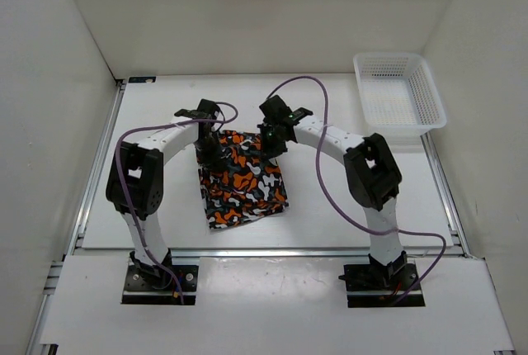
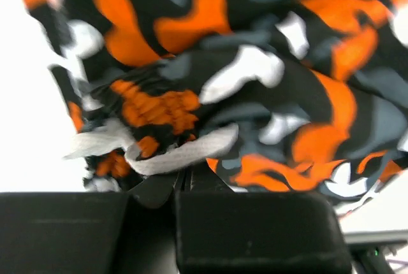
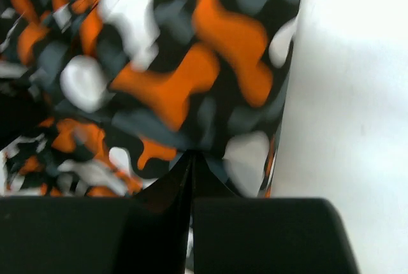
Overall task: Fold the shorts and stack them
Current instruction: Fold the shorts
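The shorts (image 1: 243,183), printed with orange, white, grey and black blobs, lie as a roughly square bundle in the middle of the table. My left gripper (image 1: 210,150) sits at their far left corner. In the left wrist view its jaws (image 2: 185,175) are shut where the gathered waistband (image 2: 153,108) and a white drawstring (image 2: 185,153) meet the tips. My right gripper (image 1: 271,147) is at the far right corner. Seen from the right wrist, it (image 3: 191,156) is shut with the shorts' (image 3: 191,70) cloth pinched at the tips, near the cloth's right edge.
A white plastic mesh basket (image 1: 429,95) stands at the back right of the white table (image 1: 346,198). Purple cables loop from both arms over the table. White walls close in the left, back and right sides.
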Action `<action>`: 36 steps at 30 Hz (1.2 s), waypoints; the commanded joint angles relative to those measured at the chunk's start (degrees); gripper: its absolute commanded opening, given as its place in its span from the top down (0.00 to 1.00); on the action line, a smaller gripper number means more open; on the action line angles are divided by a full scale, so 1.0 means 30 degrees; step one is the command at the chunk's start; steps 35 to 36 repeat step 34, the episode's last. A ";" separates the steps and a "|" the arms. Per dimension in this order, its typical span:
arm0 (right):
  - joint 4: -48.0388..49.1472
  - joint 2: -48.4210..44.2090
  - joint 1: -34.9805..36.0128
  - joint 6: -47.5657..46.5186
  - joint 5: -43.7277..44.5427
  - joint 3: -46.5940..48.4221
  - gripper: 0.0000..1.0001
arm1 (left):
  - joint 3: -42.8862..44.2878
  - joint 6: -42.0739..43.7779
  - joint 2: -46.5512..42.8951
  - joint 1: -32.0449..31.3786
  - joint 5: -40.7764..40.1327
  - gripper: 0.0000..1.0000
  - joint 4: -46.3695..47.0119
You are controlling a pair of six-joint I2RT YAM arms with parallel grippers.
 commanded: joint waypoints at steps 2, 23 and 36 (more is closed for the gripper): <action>0.1132 0.2661 -0.0911 -0.0285 -0.2074 0.1785 1.00 | 0.0058 0.0140 0.0590 0.0416 -0.1138 0.90 0.0852; -0.3023 -0.9803 -0.3751 -0.0693 0.4304 -0.0963 0.00 | 0.9142 0.3509 -0.6285 0.1645 -0.2220 0.52 -0.5212; -0.6925 -1.7074 -0.6976 -0.1076 0.9730 -0.5504 0.00 | 0.3933 0.1841 -1.6391 0.2789 -0.6085 0.17 -0.5388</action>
